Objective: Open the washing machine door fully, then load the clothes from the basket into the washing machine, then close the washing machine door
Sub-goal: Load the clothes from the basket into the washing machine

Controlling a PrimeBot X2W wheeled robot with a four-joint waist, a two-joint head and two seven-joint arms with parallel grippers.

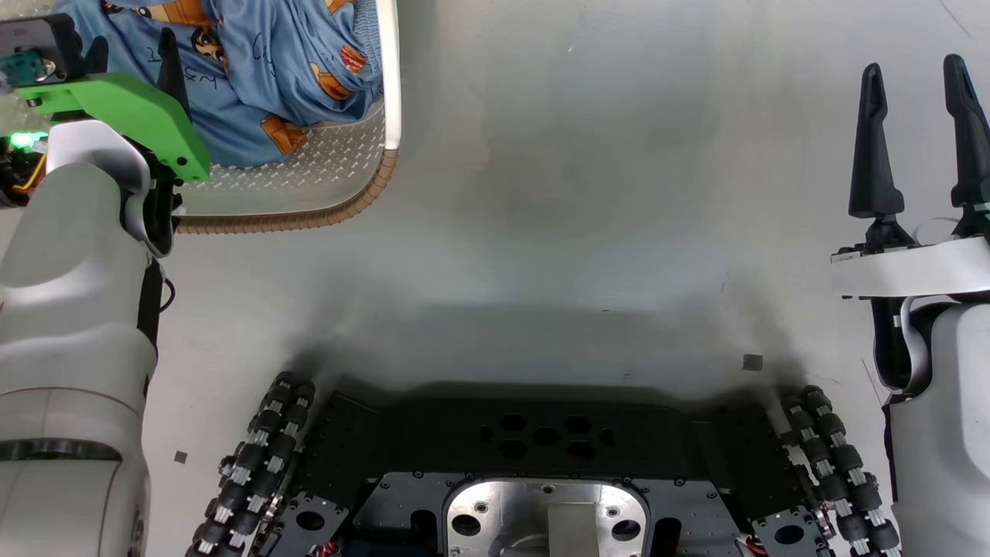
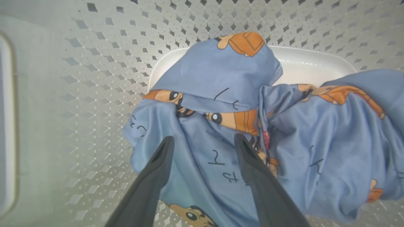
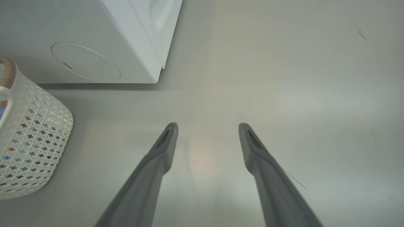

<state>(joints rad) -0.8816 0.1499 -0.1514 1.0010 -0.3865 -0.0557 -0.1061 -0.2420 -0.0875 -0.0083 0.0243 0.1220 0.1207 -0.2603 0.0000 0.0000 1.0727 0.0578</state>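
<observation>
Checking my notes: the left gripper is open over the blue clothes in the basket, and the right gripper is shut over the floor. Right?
No. The right gripper is open, not shut: the right wrist view shows its fingers spread over the floor. The rest holds.

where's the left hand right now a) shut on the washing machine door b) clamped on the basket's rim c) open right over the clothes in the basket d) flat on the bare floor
C: the left wrist view shows the left hand with its jaws apart, aimed at the blue clothes lying inside the perforated basket.
</observation>
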